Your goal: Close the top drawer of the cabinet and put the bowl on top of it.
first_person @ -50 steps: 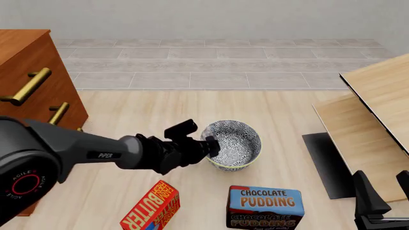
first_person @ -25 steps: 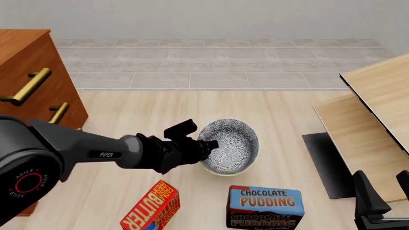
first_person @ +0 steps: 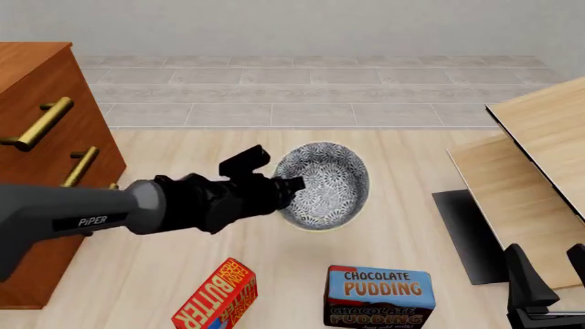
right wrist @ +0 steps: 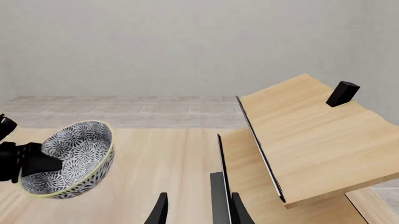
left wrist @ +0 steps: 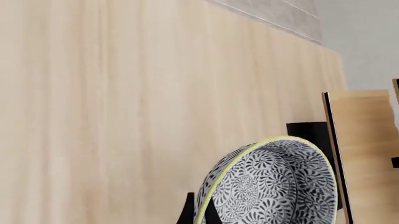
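1. One pincer, the left pincer [first_person: 290, 186], is clamped on the rim of the bowl [first_person: 322, 185], tilted above the worktop [first_person: 183, 247]
2. Level it, carry leftward, clearing the cabinet [first_person: 41, 96] top
3. Right pincer [right wrist: 196, 210] idles, parted

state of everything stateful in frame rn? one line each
bowl: lifted off the table, tilted, rim pinched by the left tool
left tool: shut on the bowl's rim
right tool: open, holding nothing
top drawer: front and handle in view; whether fully shut cannot be told
chocolate pudding box: upright
butter box: lying flat
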`<action>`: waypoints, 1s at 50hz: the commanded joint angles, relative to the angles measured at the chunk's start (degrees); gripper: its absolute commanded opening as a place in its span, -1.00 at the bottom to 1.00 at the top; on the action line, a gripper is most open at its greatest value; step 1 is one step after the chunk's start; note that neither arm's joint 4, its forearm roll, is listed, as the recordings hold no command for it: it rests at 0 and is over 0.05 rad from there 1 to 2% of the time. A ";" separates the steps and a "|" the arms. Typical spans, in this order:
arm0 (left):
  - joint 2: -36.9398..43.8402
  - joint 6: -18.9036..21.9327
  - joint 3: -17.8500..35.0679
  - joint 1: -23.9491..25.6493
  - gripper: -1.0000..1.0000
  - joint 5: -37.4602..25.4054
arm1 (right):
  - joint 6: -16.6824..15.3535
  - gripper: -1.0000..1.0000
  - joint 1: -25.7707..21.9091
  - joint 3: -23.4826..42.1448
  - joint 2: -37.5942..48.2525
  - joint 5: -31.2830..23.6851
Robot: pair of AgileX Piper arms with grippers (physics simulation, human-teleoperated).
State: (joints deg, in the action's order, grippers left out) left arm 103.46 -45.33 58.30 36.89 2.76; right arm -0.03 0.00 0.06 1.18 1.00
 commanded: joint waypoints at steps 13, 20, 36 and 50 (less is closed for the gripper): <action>-15.16 0.97 -1.58 -1.84 -1.00 -8.44 | 0.01 1.00 0.00 0.05 -0.34 -0.37; -19.51 0.50 -2.15 -2.13 -1.00 -11.17 | 0.01 1.00 0.00 0.05 -0.34 -0.36; -29.81 1.56 -1.54 -4.32 -1.00 -19.17 | 0.02 1.00 0.00 0.05 -0.35 -0.37; -37.74 2.82 -0.95 -6.51 -1.00 -25.71 | 0.02 1.00 0.00 0.05 -0.35 -0.37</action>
State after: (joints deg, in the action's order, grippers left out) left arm 71.11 -43.74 56.66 31.58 -18.78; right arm -0.03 0.00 0.06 1.18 1.00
